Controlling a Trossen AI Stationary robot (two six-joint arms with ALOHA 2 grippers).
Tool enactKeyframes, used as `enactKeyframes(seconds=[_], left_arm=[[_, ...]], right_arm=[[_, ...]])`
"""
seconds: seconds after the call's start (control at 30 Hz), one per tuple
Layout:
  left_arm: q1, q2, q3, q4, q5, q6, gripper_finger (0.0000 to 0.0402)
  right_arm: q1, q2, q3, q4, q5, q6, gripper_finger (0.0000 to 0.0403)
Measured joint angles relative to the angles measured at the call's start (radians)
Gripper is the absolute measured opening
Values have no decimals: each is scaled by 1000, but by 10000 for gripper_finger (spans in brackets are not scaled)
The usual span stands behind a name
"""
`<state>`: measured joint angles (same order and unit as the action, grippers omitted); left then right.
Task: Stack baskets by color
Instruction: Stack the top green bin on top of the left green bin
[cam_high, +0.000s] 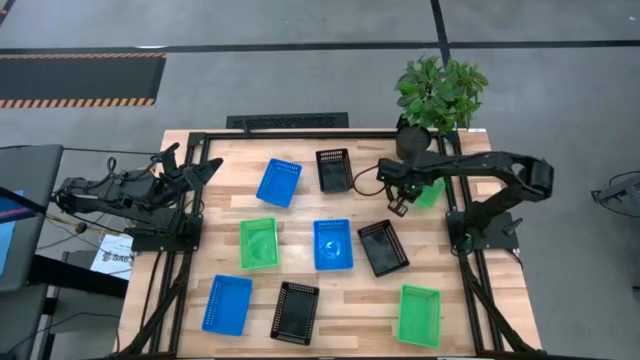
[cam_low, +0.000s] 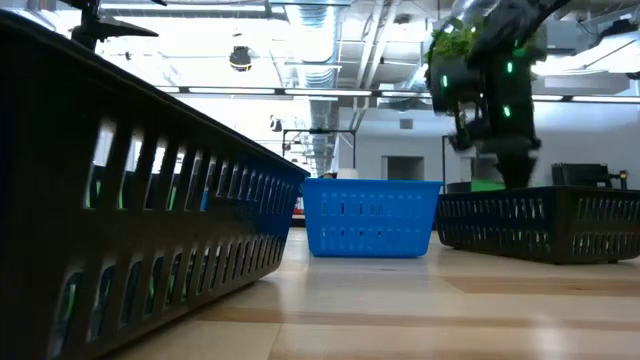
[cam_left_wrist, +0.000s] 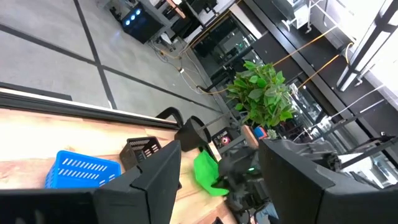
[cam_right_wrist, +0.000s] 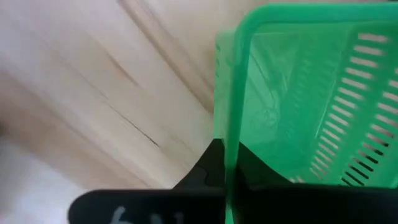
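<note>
Several blue, green and black baskets lie spread over the wooden table (cam_high: 180, 340). My right gripper (cam_high: 400, 200) reaches down at the far right and is shut on a green basket (cam_high: 430, 192), which the arm partly hides. The wrist view shows this basket's rim and slotted wall (cam_right_wrist: 348, 93) close up. Also there are blue baskets (cam_high: 279, 182) (cam_high: 333, 245) (cam_high: 228, 304), black ones (cam_high: 333, 170) (cam_high: 383, 247) (cam_high: 295, 312) and green ones (cam_high: 259, 243) (cam_high: 420, 315). My left gripper (cam_left_wrist: 221, 186) waits open at the table's left side (cam_high: 195, 170), pointing level. My right gripper pinches the green basket's side wall at its rim (cam_right_wrist: 231, 134), one finger (cam_right_wrist: 205, 171) outside the wall and the other inside the basket. The fingers come from above, pointing steeply down. I cannot tell whether the basket's bottom is still on the table.
A potted green plant (cam_high: 440, 90) stands at the far right corner, just behind my right arm. The black basket (cam_high: 333, 170) lies close to the left of the held one. Bare wood shows between the rows of baskets.
</note>
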<state>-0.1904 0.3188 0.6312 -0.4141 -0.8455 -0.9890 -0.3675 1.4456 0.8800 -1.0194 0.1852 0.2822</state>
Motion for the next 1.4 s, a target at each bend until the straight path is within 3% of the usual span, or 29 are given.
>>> enactKeyframes(seconds=[0.23,0.4,0.5,0.67,0.83,1.1,1.4], left_arm=[[0,0,0,0,0,-1,203],[0,0,0,-1,0,6,203],[0,0,0,-10,0,9,203],[0,0,0,-47,-5,2,203],[0,-5,-1,-40,-24,-2,203],[0,-6,-1,-40,-56,-10,203],[0,-7,-1,-42,-60,-27,203]], right_arm=[[94,-119,176,61,0,24,6],[198,-146,307,209,-35,-104,5],[268,-121,372,296,-89,-263,5],[387,-15,469,388,-108,-684,5],[415,139,596,398,-57,-1022,5],[393,398,817,424,-61,-1289,5],[453,626,1021,426,-109,-1513,5]])
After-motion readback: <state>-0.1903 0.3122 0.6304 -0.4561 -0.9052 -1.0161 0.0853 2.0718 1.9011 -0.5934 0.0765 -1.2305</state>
